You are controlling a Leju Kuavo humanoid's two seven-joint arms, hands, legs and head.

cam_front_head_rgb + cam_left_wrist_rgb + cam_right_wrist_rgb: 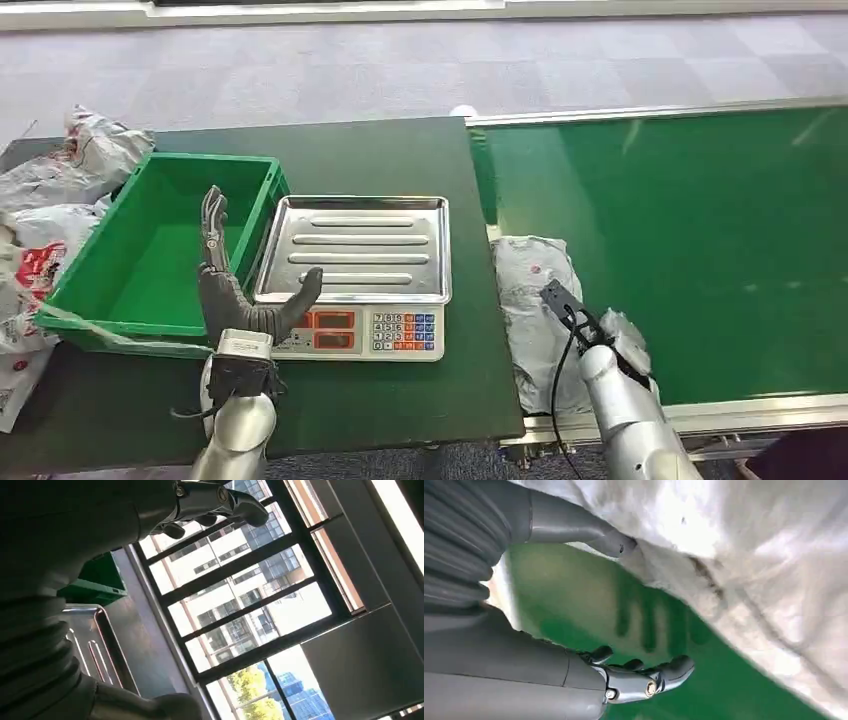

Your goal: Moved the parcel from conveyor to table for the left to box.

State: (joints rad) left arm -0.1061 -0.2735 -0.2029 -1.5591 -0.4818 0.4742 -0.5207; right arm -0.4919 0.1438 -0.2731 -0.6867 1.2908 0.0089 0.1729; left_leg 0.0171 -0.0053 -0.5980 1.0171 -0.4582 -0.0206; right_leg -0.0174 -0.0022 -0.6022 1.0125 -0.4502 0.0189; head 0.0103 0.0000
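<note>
Right hand [612,340] rested at the white parcel [535,300] on the green conveyor [700,250], thumb touching it, fingers spread on the belt, nothing gripped; left hand [235,290] stood upright, open and empty, over the bench [400,150] between green box [150,250] and scale [360,260].

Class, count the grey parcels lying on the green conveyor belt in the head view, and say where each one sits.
1. The parcel lies at the belt's left edge, beside the scale, with the right hand on it.
</note>
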